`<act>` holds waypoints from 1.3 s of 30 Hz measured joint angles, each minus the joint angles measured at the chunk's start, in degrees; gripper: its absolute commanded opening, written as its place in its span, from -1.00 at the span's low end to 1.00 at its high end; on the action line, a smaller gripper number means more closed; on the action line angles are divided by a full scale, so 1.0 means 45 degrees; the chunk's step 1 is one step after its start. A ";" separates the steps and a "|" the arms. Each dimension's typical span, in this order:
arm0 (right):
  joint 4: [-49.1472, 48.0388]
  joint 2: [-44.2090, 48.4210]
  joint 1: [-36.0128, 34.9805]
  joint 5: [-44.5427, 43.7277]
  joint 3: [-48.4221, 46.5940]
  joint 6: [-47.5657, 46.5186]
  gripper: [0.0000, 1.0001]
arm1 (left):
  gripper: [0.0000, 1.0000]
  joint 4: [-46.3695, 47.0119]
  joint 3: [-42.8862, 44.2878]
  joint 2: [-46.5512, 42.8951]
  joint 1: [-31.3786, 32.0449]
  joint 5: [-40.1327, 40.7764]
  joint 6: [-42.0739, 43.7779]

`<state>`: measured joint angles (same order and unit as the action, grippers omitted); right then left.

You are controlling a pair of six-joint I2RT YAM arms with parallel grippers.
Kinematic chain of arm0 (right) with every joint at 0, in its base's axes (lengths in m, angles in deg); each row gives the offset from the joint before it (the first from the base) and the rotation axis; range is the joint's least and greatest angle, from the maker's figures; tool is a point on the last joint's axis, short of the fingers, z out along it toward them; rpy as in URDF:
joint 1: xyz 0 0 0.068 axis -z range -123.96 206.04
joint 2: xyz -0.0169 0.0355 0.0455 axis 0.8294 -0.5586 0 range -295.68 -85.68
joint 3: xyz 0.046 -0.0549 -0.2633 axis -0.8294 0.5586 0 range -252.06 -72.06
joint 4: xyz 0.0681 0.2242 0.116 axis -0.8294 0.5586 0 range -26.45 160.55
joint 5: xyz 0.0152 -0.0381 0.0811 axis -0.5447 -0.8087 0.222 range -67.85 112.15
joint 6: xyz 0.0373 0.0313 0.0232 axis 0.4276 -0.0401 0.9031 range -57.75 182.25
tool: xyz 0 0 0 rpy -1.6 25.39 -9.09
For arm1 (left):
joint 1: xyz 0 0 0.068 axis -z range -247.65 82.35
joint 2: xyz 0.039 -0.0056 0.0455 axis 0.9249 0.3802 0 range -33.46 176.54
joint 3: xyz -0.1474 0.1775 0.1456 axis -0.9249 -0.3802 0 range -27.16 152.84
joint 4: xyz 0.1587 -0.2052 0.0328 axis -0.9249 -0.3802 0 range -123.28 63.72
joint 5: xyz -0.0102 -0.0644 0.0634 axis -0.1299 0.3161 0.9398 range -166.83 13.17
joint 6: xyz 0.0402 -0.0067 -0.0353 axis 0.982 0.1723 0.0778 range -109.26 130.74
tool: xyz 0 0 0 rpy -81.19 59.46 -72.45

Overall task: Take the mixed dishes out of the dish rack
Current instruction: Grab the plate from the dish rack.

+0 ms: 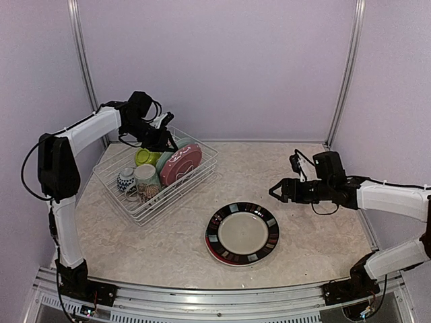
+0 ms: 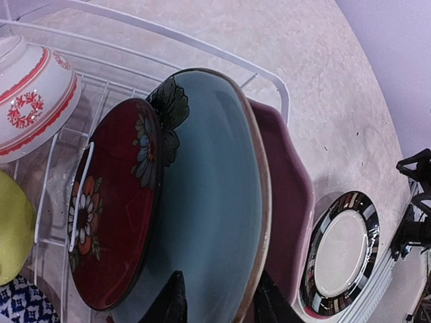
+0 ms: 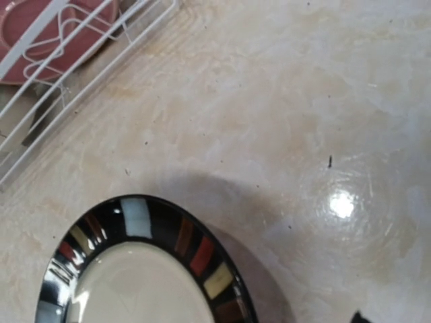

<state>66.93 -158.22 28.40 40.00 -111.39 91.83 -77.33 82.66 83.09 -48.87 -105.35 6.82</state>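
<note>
The white wire dish rack (image 1: 178, 195) holds upright plates: a red floral one (image 2: 111, 202), a light blue one (image 2: 209, 195) and a pink one (image 1: 182, 163). It also holds a red-white bowl (image 2: 30, 101), a lime bowl (image 1: 146, 157), a blue-white bowl (image 1: 126, 180) and a cream mug (image 1: 147, 180). My left gripper (image 2: 219, 299) is closing, its jaws astride the blue plate's top rim. The black-rimmed striped plate (image 1: 242, 233) lies flat on the table. My right gripper (image 1: 277, 190) is open and empty, just right of it.
A reddish rim shows under the striped plate's near edge. The rack's wire wall (image 3: 87, 67) stands left of the striped plate (image 3: 135, 269). Lilac walls close the back and both sides. Bare tabletop (image 3: 303, 134) lies between rack and right arm.
</note>
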 measured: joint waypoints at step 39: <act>0.0005 0.1962 0.0000 -0.0583 0.0413 0.0000 0.68 | -1.00 -0.1156 0.1933 0.0690 -0.0136 -0.0607 0.2312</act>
<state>66.95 -149.39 28.40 37.38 -109.53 91.83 -82.53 91.36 86.19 -49.48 -108.08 17.22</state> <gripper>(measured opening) 0.840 0.100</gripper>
